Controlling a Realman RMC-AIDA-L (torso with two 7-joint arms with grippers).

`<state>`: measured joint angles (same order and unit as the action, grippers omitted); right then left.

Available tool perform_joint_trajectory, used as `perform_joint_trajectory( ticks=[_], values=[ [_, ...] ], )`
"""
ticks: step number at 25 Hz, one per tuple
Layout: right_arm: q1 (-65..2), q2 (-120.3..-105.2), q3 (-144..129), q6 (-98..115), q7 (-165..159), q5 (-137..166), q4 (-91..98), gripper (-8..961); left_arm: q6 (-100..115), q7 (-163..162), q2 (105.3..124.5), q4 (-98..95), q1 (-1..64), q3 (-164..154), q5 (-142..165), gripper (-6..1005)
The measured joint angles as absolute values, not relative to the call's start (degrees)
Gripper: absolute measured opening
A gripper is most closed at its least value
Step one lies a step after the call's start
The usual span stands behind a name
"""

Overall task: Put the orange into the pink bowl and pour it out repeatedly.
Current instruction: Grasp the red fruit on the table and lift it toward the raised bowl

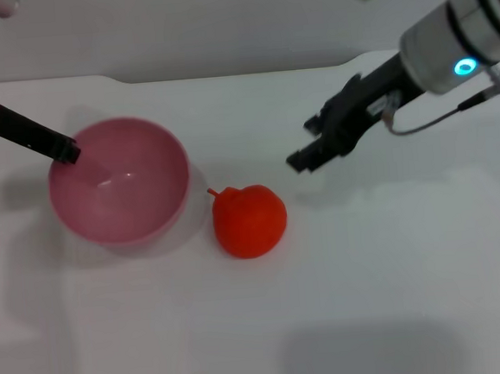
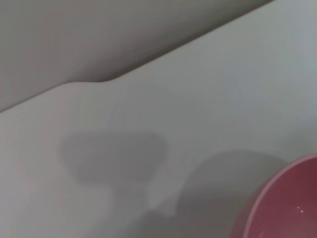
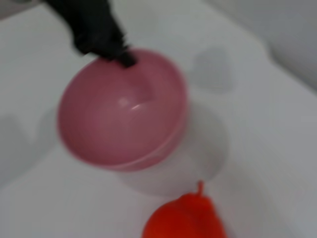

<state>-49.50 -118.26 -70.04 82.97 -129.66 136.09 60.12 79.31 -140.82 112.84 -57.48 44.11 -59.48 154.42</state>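
The pink bowl [image 1: 149, 173] is held up over the left of the white table, tipped a little, with nothing inside it. My left gripper [image 1: 67, 151] is shut on the bowl's far-left rim; the right wrist view shows the same black gripper [image 3: 121, 55] at the rim of the bowl [image 3: 119, 119]. A slice of the bowl [image 2: 287, 203] shows in the left wrist view. The orange [image 1: 250, 220] lies on the table just right of the bowl, also seen as the orange [image 3: 185, 220] in the right wrist view. My right gripper [image 1: 305, 144] hangs open and empty above and right of the orange.
The white table [image 1: 396, 279] ends at a back edge [image 1: 224, 72] with a grey wall behind it. Only the orange lies on it.
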Motion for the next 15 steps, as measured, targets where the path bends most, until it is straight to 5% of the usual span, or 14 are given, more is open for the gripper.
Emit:
perform_joint_trajectory(
  ticks=[15],
  values=[
    [-51.0, -119.05, -82.4, 68.3, -127.1, 126.6, 50.0, 659, 78.4, -139.9, 113.78, -57.9, 44.0, -61.0, 154.4, 42]
  ],
)
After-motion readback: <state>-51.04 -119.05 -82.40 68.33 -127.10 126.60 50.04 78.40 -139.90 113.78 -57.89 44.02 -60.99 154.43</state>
